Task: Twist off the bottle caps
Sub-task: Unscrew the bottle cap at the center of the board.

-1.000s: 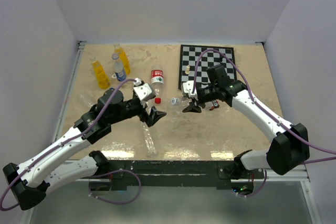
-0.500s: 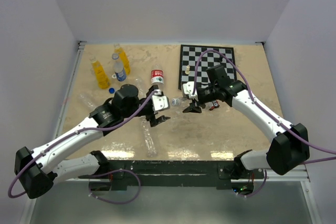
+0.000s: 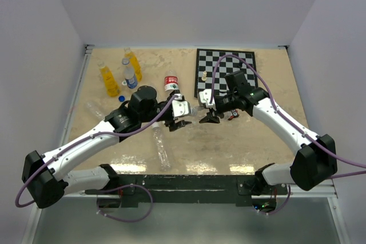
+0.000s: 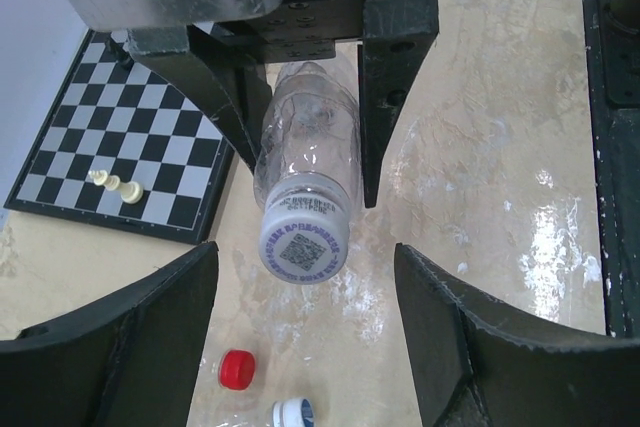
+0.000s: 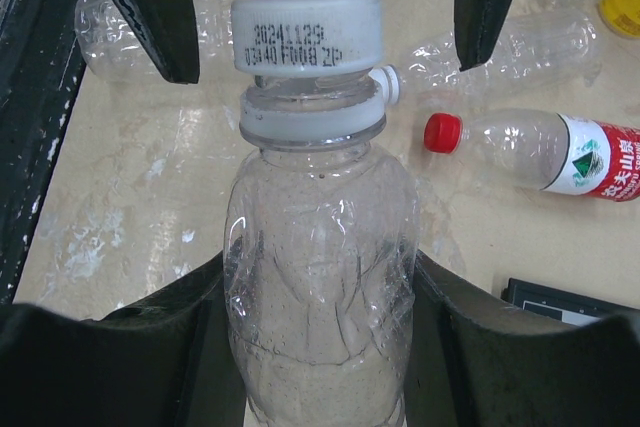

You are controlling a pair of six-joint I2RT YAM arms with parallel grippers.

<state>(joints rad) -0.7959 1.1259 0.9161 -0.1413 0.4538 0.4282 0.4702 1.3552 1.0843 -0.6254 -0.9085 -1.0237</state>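
Note:
My right gripper (image 5: 320,347) is shut on the body of a clear unlabelled bottle (image 5: 320,277), held level above the table with its neck towards the left arm. A white ribbed cap (image 5: 306,32) is on it, with a printed code on its top (image 4: 303,239). My left gripper (image 4: 305,252) is open and straddles that cap, with a gap on each side. From above, the two grippers (image 3: 183,119) (image 3: 207,115) meet mid-table. Two orange bottles (image 3: 107,79) (image 3: 132,64) and a blue-labelled clear bottle (image 3: 130,76) stand at the back left.
A red-capped bottle with a red label (image 3: 171,83) lies behind the grippers. Its red cap (image 4: 237,369) and a blue-and-white cap (image 4: 293,413), both still on their bottles, lie below the left gripper. Empty clear bottles (image 3: 162,147) (image 3: 94,108) lie on the table. A chessboard (image 3: 226,72) with white pieces is at the back right.
My left arm has swung right and forward until its jaws stand round the held bottle's cap, and they have narrowed a little. The right arm and bottle have not moved.

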